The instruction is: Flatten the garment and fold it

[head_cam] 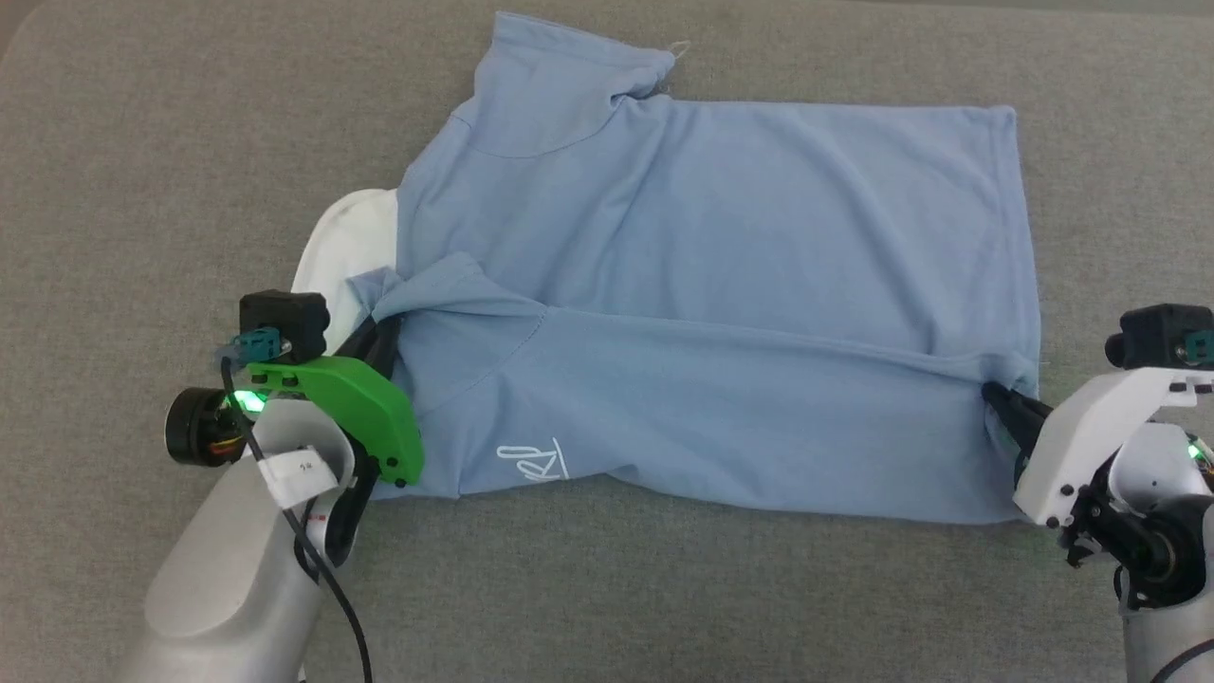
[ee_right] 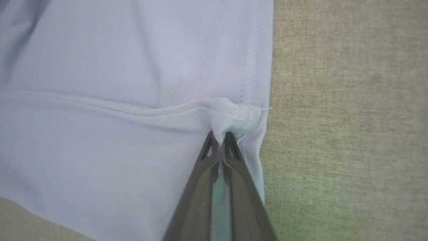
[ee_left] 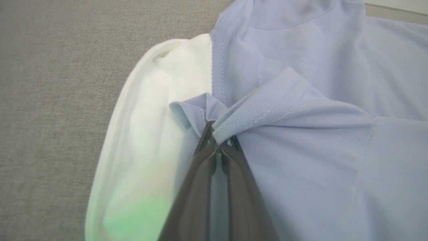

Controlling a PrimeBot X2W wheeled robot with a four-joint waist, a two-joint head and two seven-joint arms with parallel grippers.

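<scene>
The garment (head_cam: 721, 218), a light blue polo shirt, lies across the grey surface with its near long side folded over onto its middle. Its white collar (head_cam: 346, 242) pokes out at the left end, and a white cursive logo (head_cam: 533, 462) shows on the folded flap. My left gripper (head_cam: 379, 318) is shut on a bunched fold of blue cloth beside the collar (ee_left: 157, 134); the pinch shows clearly at the left gripper (ee_left: 219, 139). My right gripper (head_cam: 996, 394) is shut on the hem corner at the right end, seen up close at the right gripper (ee_right: 220, 135) with garment (ee_right: 117, 60) cloth puckered around it.
A grey fabric surface (head_cam: 142, 142) runs all round the shirt, with open room at left, right and front. One sleeve (head_cam: 560, 66) lies crumpled at the far left corner. A dark cable (head_cam: 322, 579) runs along my left forearm.
</scene>
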